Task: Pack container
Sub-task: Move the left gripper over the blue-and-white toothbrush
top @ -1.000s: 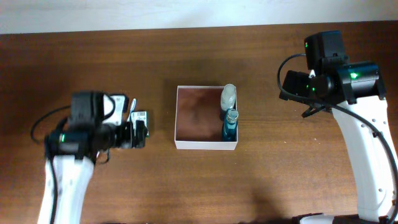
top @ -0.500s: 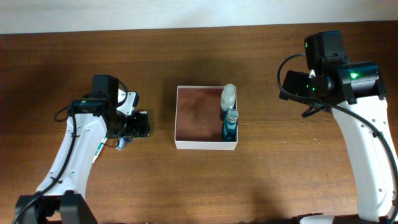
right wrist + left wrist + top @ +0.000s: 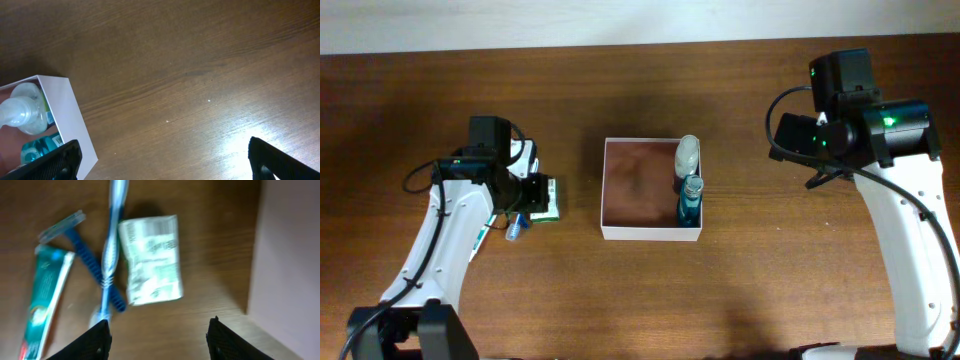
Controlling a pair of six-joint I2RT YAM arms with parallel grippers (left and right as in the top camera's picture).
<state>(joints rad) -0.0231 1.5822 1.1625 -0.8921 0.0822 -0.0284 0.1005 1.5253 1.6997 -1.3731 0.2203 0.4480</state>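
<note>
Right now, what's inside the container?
Against the container's right wall stand a clear bottle and a blue bottle. The rest of its brown floor shows bare. Anything beneath the bottles is covered.

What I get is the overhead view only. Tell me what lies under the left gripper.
Observer: A white-and-green sachet lies flat on the table, just ahead of the left gripper.
Operator: List whatever is beside it.
Observer: A toothbrush crosses a blue razor; a teal toothpaste tube lies to their left.
Operator: Report the jaws.
Observer: Open, with nothing between them.
</note>
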